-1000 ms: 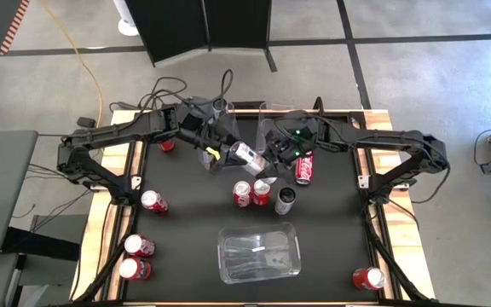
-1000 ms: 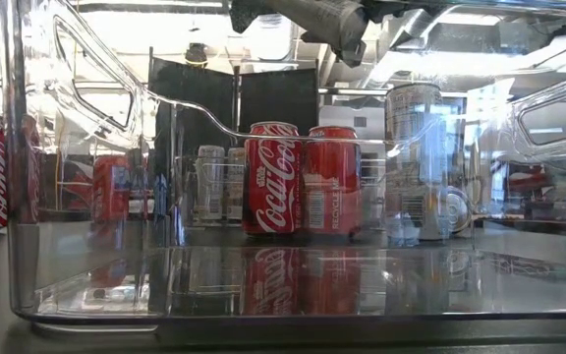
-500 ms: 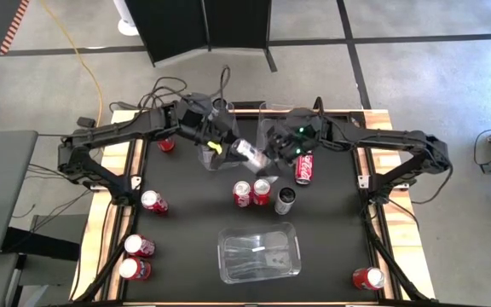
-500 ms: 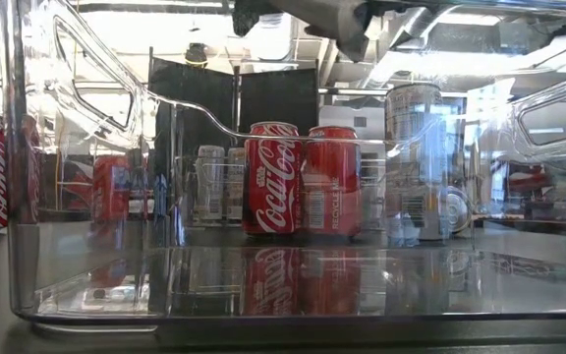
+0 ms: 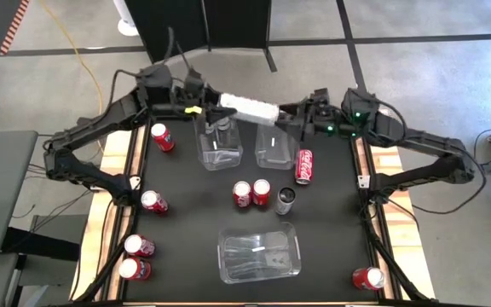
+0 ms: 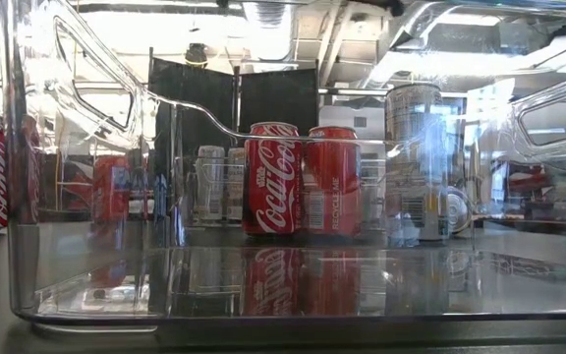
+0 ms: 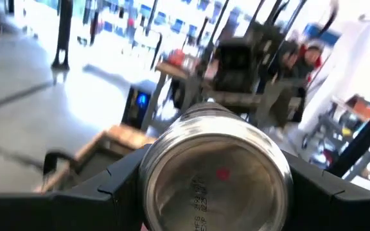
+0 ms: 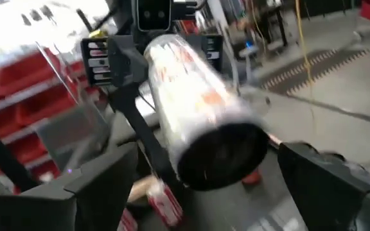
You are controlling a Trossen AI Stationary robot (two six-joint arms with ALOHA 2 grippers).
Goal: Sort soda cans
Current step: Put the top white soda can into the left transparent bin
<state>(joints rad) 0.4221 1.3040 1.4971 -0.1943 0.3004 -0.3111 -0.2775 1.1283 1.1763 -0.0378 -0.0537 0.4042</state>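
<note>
A silver-grey soda can [image 5: 250, 107] hangs level in the air over the far side of the table, above two small clear bins [image 5: 220, 147] [image 5: 275, 147]. My left gripper [image 5: 216, 104] is shut on its left end. My right gripper [image 5: 290, 119] is open at the can's right end. In the right wrist view its fingers [image 8: 101, 186] stand apart on either side of the can's dark end [image 8: 222, 157], clear of it. Red cans [image 5: 242, 194] [image 5: 262, 192] and a silver one [image 5: 285, 200] stand mid-table. Neither gripper shows in the low view. My left gripper holds the silver can near its left end, pinched between the two fingers [image 7: 117, 183], one on each side wall. The fingers lie along the can, and its round silver end [image 7: 214, 176] faces the wrist camera. The can is lifted clear, level, pointing toward the table's right.
A larger clear bin [image 5: 259, 251] sits near the table's near edge and fills the low view [image 6: 86, 295]. Red cans stand along the left side [image 5: 162, 136] [image 5: 153, 202] [image 5: 139, 246] [image 5: 133, 269]. One lies by the right bin [image 5: 305, 166], another at the near right corner [image 5: 367, 278].
My left gripper has risen from over the left bin and drawn back toward the far edge, carrying the silver can and turning it level. My right gripper has also lifted and pulled back toward the far right. Both have left the low view.
</note>
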